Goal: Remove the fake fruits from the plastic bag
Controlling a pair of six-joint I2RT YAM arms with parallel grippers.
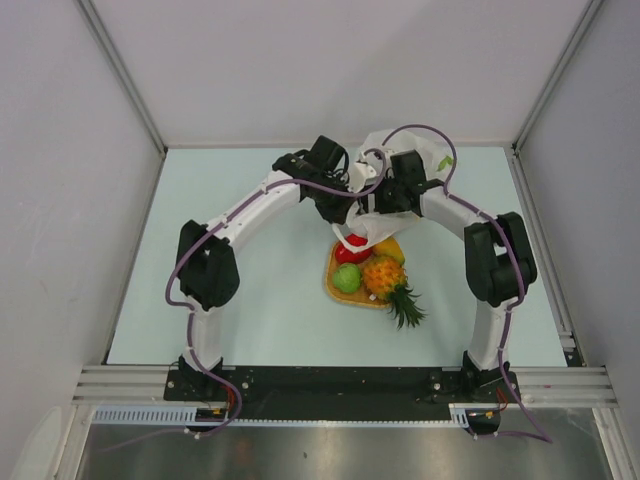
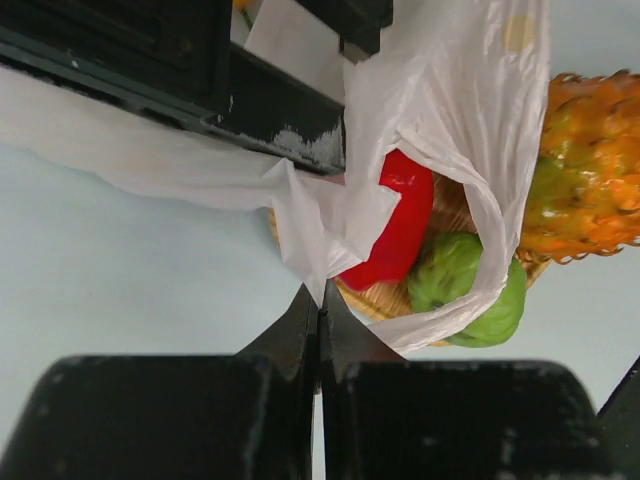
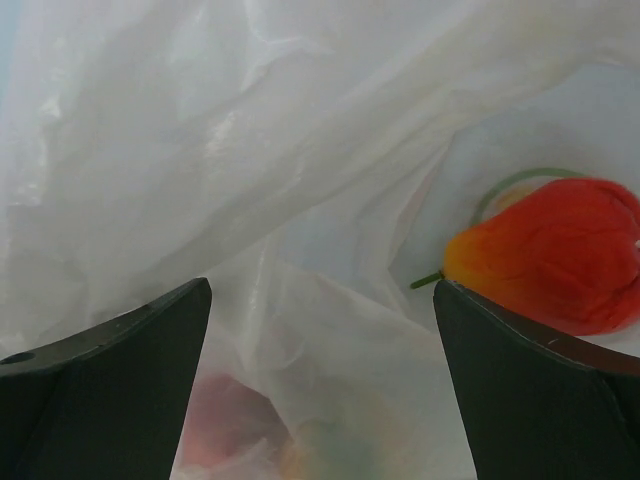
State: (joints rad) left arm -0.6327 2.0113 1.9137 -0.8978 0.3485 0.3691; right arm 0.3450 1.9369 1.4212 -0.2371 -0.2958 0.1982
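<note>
left gripper [image 2: 318, 300], jaws pressed together on a fold of the bag [image 2: 450, 120], holds the thin film up over the tray [image 2: 380, 298]; right gripper [image 3: 322, 290], jaws wide apart, faces the crinkled white plastic with nothing held. a glossy red piece [image 2: 400, 225] and a dimpled green apple [image 2: 470, 285] sit at the bag's mouth on the woven tray, a band of bag hanging above the red piece; the knobbly orange pineapple [image 2: 585, 170] lies just beside them, outside the bag. a good lift would be slow and straight up, so the slippery film slides off them without that band snagging the red piece and dragging it off the light tray.
</note>
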